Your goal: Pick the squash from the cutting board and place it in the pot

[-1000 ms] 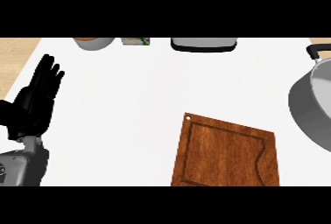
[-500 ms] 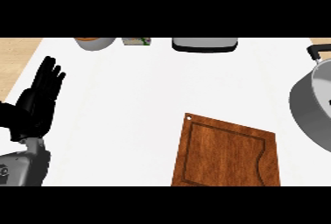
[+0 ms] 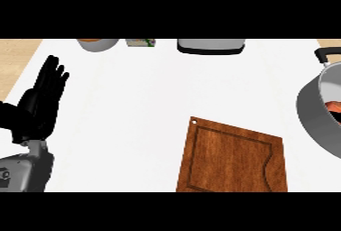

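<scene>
The wooden cutting board (image 3: 233, 158) lies bare at the lower middle of the white counter. At the right edge stands the grey pot (image 3: 318, 118), cut off by the view's border, with a bit of orange, the squash (image 3: 334, 107), showing inside it. My left hand (image 3: 41, 104) rests open at the left edge, fingers up, touching nothing. A bit of my right hand shows inside the pot, at the squash.
Along the counter's far edge stand a grey bowl with orange contents (image 3: 98, 43), a small green-and-white box (image 3: 141, 42) and a grey and black appliance (image 3: 210, 45). The pot's black handle (image 3: 324, 54) sticks out at the upper right.
</scene>
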Tool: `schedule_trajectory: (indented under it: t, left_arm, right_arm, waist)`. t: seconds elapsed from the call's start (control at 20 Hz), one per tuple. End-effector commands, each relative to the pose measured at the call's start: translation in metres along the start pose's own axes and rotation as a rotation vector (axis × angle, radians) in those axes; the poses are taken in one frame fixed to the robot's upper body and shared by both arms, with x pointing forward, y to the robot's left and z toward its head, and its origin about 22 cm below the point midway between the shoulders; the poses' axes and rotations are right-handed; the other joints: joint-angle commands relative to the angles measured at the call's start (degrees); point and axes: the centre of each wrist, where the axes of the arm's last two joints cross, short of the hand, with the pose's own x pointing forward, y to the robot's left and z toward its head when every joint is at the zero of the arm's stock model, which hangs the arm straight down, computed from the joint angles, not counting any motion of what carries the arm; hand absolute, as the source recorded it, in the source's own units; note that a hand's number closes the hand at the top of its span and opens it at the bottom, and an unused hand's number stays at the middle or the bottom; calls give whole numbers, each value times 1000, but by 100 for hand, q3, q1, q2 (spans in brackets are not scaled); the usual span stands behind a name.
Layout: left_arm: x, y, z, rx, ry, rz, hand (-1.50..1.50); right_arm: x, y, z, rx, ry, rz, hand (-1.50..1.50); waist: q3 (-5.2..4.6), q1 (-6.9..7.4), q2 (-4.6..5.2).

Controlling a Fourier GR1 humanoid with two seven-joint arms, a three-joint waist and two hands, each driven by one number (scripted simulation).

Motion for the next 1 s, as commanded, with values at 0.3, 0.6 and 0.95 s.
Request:
schedule_trajectory:
  t: [0.3,0.6,0.95]
  left_arm:
    - [-5,2,5,8,9,4,0]
    - [7,15,8,10,4,-5,0]
    - [-12,5,13,17,17,-5,0]
  right_arm:
    - [-19,-36,-5,-143,-84,-488,-150]
    - [-59,-102,23,-162,-50,-550,-150]
    - [-76,-136,41,-140,-58,-591,-150]
  waist:
    - [56,-38,24]
    - [55,-46,11]
    - [64,-4,39]
